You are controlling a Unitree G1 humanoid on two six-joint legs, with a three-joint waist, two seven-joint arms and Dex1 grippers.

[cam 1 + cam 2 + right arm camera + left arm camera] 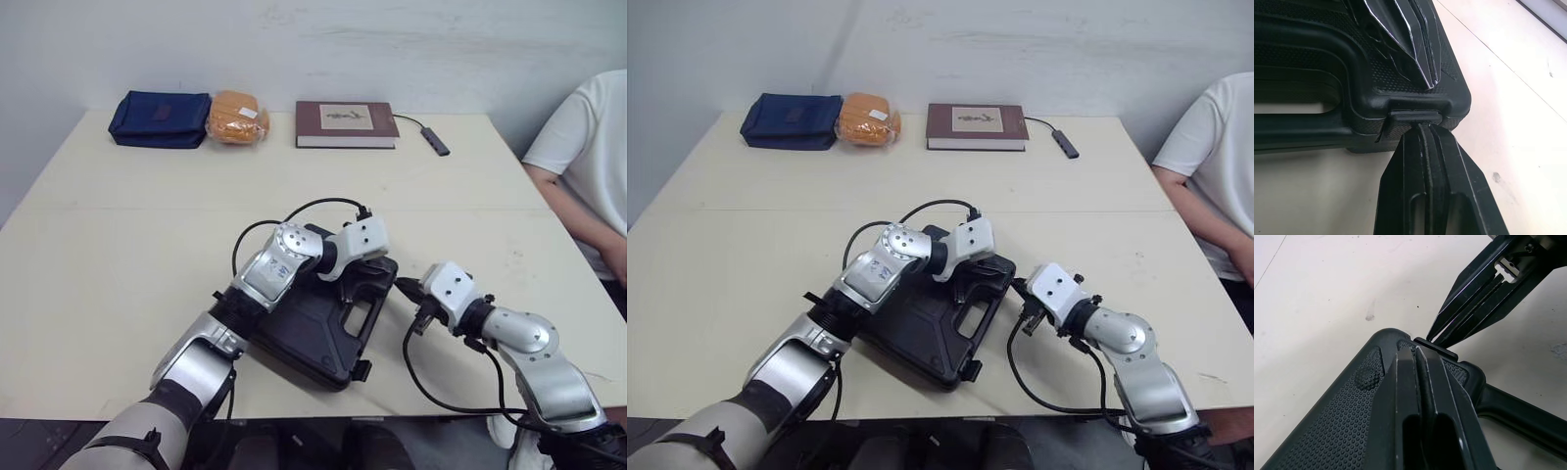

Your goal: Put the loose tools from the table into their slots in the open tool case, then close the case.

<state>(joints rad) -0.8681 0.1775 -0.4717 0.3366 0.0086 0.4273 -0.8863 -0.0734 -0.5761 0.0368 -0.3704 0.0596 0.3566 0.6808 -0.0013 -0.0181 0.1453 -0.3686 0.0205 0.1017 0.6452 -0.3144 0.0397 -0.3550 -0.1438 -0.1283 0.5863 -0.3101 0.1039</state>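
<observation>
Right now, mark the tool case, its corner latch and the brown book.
tool case (312, 343): left eye view, on its closed lid.
latch (1413, 116): right wrist view, on the tab at the case's corner.
book (347, 124): left eye view, on its brown cover.

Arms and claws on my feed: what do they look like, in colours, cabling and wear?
The left arm and right arm are silver-grey metal segments ending in white boxy wrist housings, each trailing a looping black cable. The left claw and right claw each have two black tapering fingers with pale, scuffed edges.

Silver arm shells (269, 272), black joints, looping black cables (328, 200).
</observation>
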